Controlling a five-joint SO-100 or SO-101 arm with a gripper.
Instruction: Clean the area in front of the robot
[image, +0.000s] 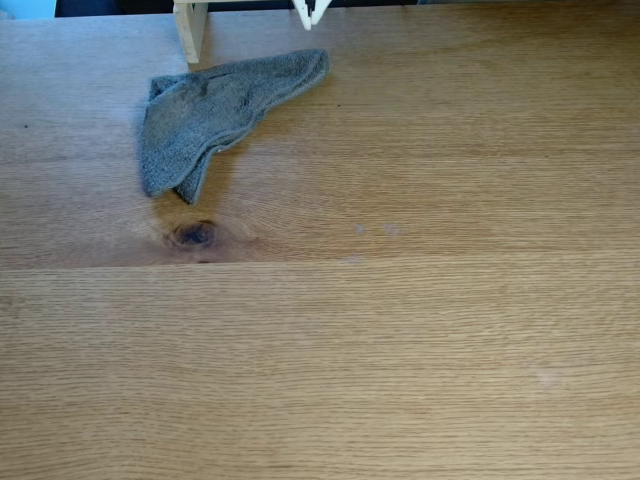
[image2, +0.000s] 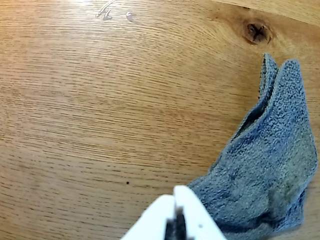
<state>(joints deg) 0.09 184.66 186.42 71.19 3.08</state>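
Cloth (image: 215, 110) crumpled near knot (image: 195, 235) | post (image: 190, 28) behind | tool (image2: 174, 197) fingers together, empty

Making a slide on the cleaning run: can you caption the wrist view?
White gripper, fingers together, poised above the wood tabletop beside a crumpled grey cloth, dark knot beyond.

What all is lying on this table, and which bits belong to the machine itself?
Cloth: one, grey terry, crumpled near the table's far edge in the fixed view.
Tabletop: one, light-brown wood planks.
Knot: one, dark, just in front of the cloth.
Pale smudges: a few, faint, right of the knot.
Wooden post: one, pale, behind the cloth.
Gripper: one, white, fingers together beside the cloth in the wrist view.
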